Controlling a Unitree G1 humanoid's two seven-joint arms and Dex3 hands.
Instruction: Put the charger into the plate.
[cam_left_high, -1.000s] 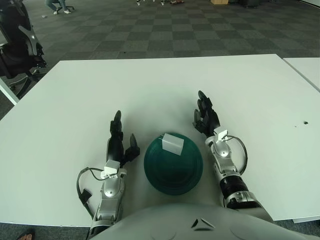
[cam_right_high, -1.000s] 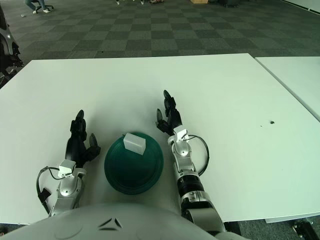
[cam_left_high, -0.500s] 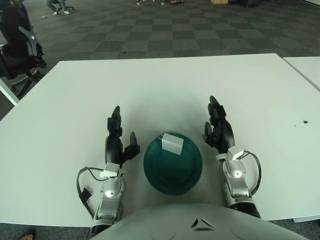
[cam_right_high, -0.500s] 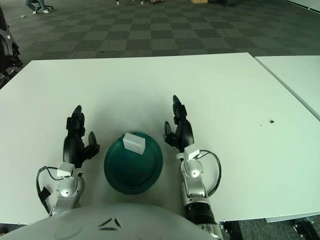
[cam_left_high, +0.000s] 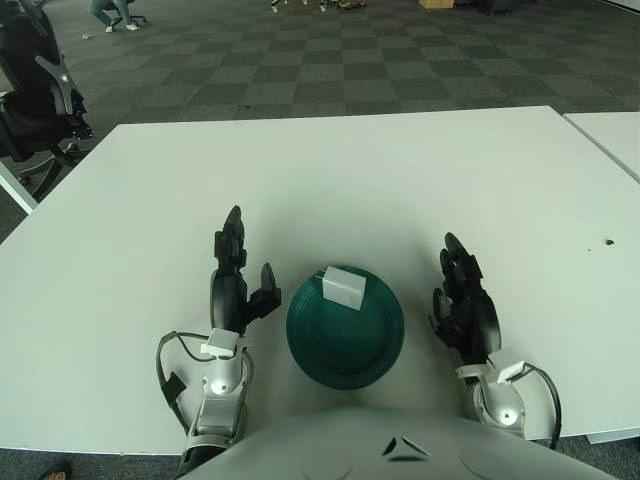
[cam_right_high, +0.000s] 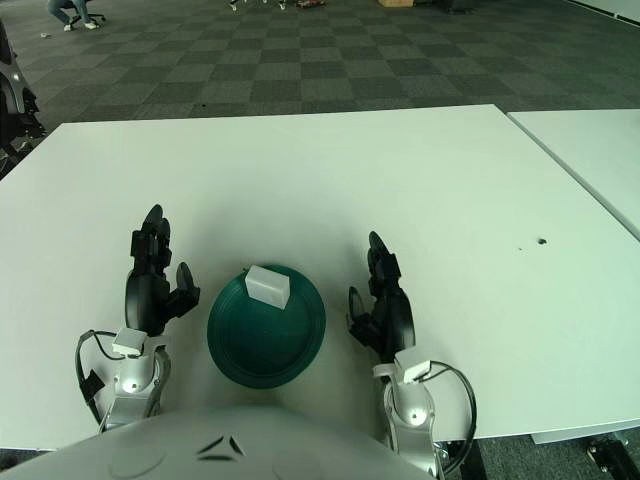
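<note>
Lying inside the dark green plate (cam_left_high: 345, 330), the white charger (cam_left_high: 344, 287) sat toward the plate's far rim, its block-shaped body wholly within the dish and touched by neither hand. The plate itself stood on the white table (cam_left_high: 330, 180), near the edge closest to the robot and between the two hands. The left hand (cam_left_high: 236, 285) showed just to the left of the plate, fingers extended and relaxed, pointing away from the robot, with the thumb angled toward the plate but apart from it; it grasped nothing. The right hand (cam_right_high: 384, 305) showed to the right of the plate, a little farther from the rim than the left, fingers likewise loosely extended and holding nothing. Neither hand touched the table surface. A small dark mark (cam_left_high: 609, 242) was noted on the table well to the right. Chequered carpet (cam_left_high: 330, 60) lay beyond the table's far edge.
</note>
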